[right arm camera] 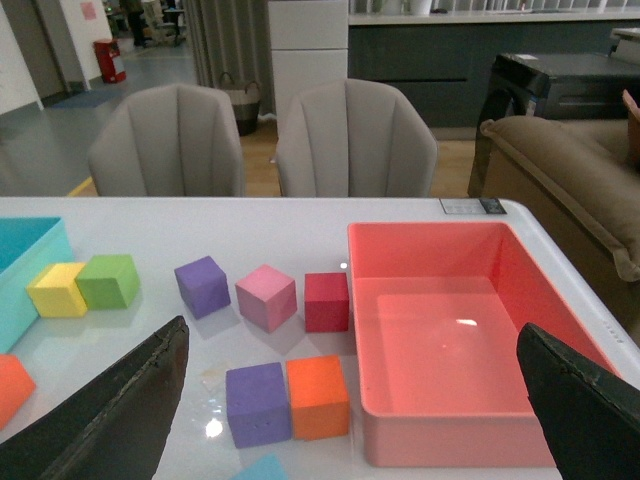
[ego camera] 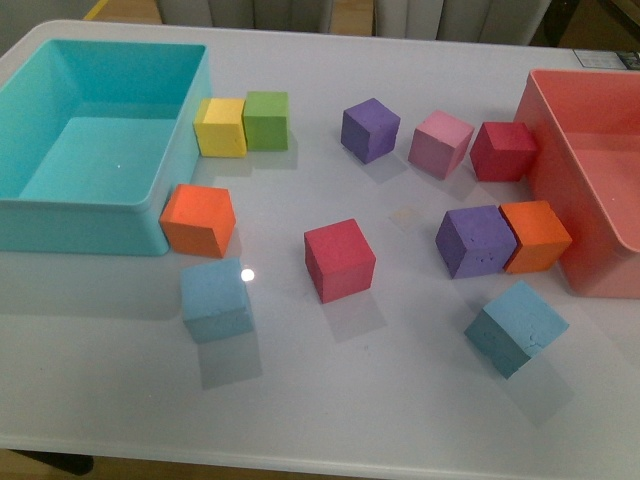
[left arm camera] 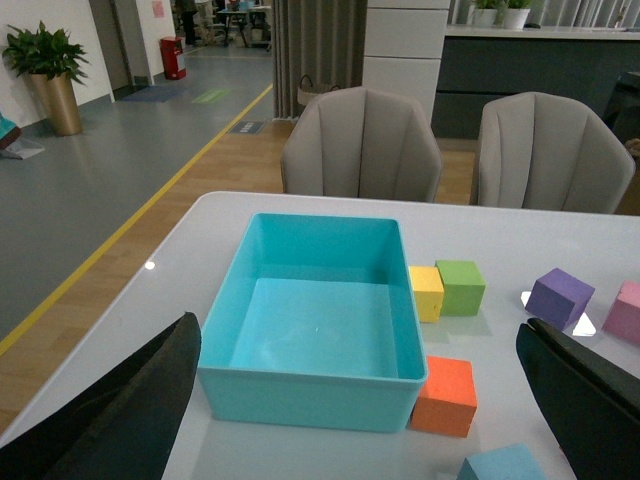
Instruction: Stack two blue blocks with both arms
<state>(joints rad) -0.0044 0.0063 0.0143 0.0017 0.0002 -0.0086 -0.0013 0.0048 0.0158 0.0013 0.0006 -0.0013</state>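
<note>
You have two matte, foam-like cubes lying well apart: the near-left blue block (ego camera: 216,298) and the near-right blue block (ego camera: 515,327). Your left gripper (left arm camera: 357,325) and right gripper (right arm camera: 352,330) gape wide, both empty.

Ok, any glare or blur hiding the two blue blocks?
Front view: sharp, soft shadows; one small glare spot beside the left blue block, not on it; right blue block clean. Left wrist view: left blue block cut off at the frame edge. Right wrist view: glare in the red bin; right blue block barely in frame.
</note>
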